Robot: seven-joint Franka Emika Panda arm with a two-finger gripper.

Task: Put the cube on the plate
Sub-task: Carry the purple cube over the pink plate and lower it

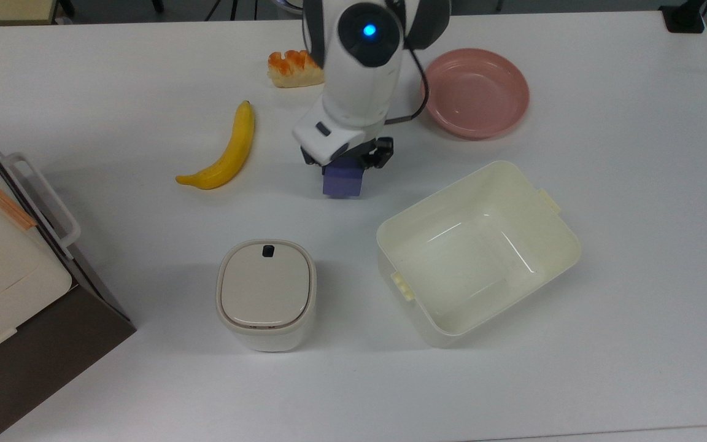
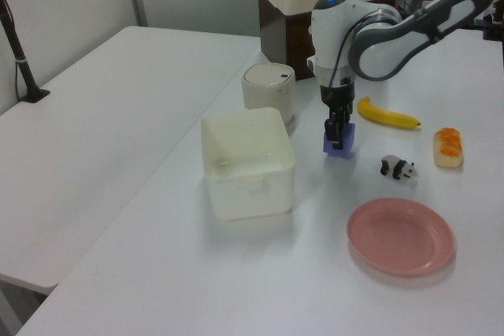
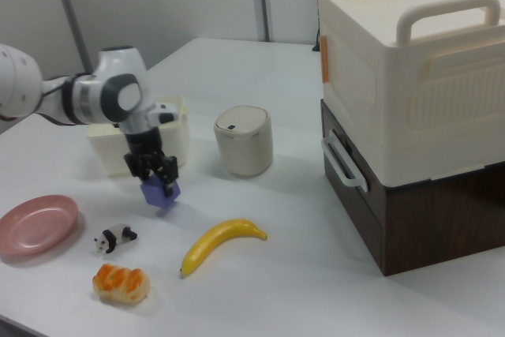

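No text, label, brand, number or sign can be read anywhere — not on the objects on the table, nor on the robot arm.

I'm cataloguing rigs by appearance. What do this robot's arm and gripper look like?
The arm has glossy white rounded shells with dark grey joint sections, and a blue light glows on its wrist cap. A thin black cable loops down its side. The gripper is small and black under a white flange.
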